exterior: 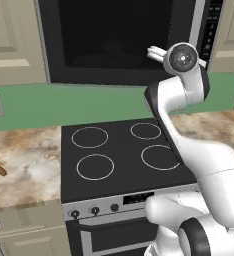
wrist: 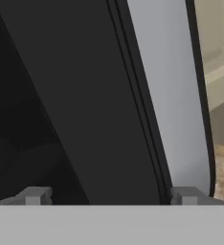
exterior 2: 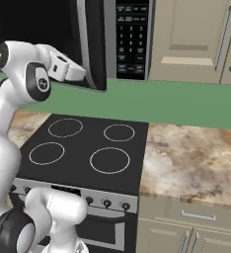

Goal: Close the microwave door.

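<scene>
Above the black four-ring stove (exterior: pixel 123 155), seen from the left base camera, the microwave (exterior: pixel 124 42) hung between the beige cabinets (exterior: pixel 14 42) with its dark door front covering the cavity, and the white arm's wrist (exterior: pixel 183 60) was raised to the door's lower right corner, beside the keypad strip (exterior: pixel 211 30). From the right base camera, the microwave door (exterior 2: pixel 90 44) stood swung slightly out toward the viewer, its broad dark front in view, with the keypad (exterior 2: pixel 132 37) just to its right and the hand (exterior 2: pixel 63 68) reaching in against the door's lower edge; marbled counter (exterior 2: pixel 191 158) lay right of the stove. Through the hand camera, the gripper (wrist: pixel 111 196) had its two fingertips (wrist: pixel 35 196) spread wide, holding nothing, with the door's dark panel and silver edge strip (wrist: pixel 166 86) close ahead
</scene>
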Controlling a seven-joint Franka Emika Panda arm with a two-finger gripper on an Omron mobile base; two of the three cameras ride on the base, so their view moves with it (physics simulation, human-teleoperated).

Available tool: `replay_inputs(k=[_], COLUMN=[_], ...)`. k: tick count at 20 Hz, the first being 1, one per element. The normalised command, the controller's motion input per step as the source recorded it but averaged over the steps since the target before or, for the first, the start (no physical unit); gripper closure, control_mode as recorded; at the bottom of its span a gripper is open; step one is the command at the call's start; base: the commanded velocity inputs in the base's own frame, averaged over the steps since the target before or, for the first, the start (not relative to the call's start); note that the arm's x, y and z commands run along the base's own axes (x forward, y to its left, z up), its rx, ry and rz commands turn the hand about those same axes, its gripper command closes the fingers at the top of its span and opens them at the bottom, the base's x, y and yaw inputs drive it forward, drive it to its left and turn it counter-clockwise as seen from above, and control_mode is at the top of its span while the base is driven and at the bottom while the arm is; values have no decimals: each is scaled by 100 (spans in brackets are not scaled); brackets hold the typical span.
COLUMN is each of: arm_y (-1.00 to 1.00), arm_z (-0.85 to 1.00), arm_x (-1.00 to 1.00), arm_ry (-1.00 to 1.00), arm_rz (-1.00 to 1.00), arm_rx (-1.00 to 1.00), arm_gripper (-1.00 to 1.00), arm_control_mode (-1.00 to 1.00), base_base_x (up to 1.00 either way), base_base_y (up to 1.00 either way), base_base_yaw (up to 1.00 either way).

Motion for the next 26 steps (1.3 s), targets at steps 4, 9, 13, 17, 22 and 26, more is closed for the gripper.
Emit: replay_inputs(k=[4,9,13,17,22,26], arm_y=[-19,-14,-10,-7,-2,-1], arm_z=[1,3,9,2,0,0], arm_x=[52,45,45,45,46,33], arm_ry=[1,0,0,0,0,0], arm_rz=[17,14,11,9,8,5], arm_rx=[0,0,0,0,0,0], arm_gripper=[-100,-100,-100,-100,-100,-100], arm_control_mode=[-100,-100,-100,-100,-100,-100], base_base_x=[0,0,0,0,0,0], base_base_y=[0,0,0,0,0,0], base_base_yaw=[0,0,0,0,0,0])
